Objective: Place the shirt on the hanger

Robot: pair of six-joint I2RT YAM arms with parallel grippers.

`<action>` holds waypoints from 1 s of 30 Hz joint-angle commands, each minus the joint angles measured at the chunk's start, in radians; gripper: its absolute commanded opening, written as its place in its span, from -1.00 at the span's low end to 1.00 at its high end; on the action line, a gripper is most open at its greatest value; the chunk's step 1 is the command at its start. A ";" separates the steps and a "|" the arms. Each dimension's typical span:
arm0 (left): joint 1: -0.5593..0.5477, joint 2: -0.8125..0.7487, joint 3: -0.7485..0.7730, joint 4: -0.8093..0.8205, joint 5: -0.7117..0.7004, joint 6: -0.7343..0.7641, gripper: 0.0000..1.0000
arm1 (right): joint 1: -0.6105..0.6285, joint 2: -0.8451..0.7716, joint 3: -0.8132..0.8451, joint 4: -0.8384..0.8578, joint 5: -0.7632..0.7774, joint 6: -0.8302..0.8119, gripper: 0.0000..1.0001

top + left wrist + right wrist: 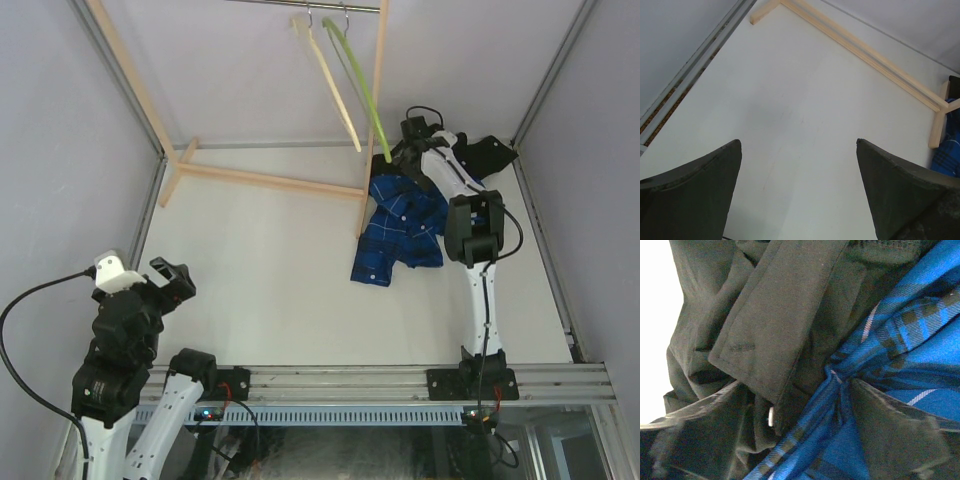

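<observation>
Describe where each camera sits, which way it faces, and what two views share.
Top external: above and behind the bases, looking down on the table; both arms show, left pincer, right pincer.
Left wrist: raised, facing across the table to the wooden rack; its own fingers show.
Right wrist: pressed close to the black shirt and blue plaid shirt; its fingers show.
Shared: the blue plaid shirt appears in all three.

So the left gripper (pixel 798 142) has its two dark grey fingers (pixel 700 190) spread wide over the plain white tabletop (pixel 790 100). A long pale wooden beam (pixel 865 52) runs diagonally beyond them. A bit of blue plaid cloth (pixel 947 152) peeks in just past the beam's right end. A grey metal frame rail (pixel 695 62) runs well off to the beam's left.
</observation>
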 commanded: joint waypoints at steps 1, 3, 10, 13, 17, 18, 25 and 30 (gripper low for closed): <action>0.020 -0.001 -0.016 0.043 0.001 -0.002 1.00 | -0.014 -0.002 -0.040 0.044 -0.020 -0.033 0.45; 0.030 -0.001 -0.016 0.046 0.007 0.000 1.00 | -0.031 -0.050 -0.140 0.133 -0.056 -0.047 0.03; 0.049 -0.006 -0.018 0.049 0.014 0.004 1.00 | -0.131 -0.339 -0.505 0.462 -0.267 -0.130 -1.00; 0.048 -0.008 -0.018 0.050 0.015 0.005 1.00 | -0.177 -0.480 -0.642 0.515 -0.291 -0.153 -1.00; 0.050 -0.010 -0.019 0.050 0.016 0.004 1.00 | -0.227 -0.689 -0.780 0.519 -0.256 -0.199 -1.00; 0.051 -0.008 -0.018 0.050 0.018 0.006 1.00 | -0.236 -0.739 -0.810 0.506 -0.239 -0.218 -1.00; 0.062 0.022 -0.013 0.056 0.048 0.022 1.00 | -0.234 -1.177 -1.068 0.432 -0.223 -0.397 -1.00; 0.063 0.051 0.011 0.050 0.081 0.039 1.00 | -0.186 -1.522 -1.202 0.386 -0.328 -0.530 -1.00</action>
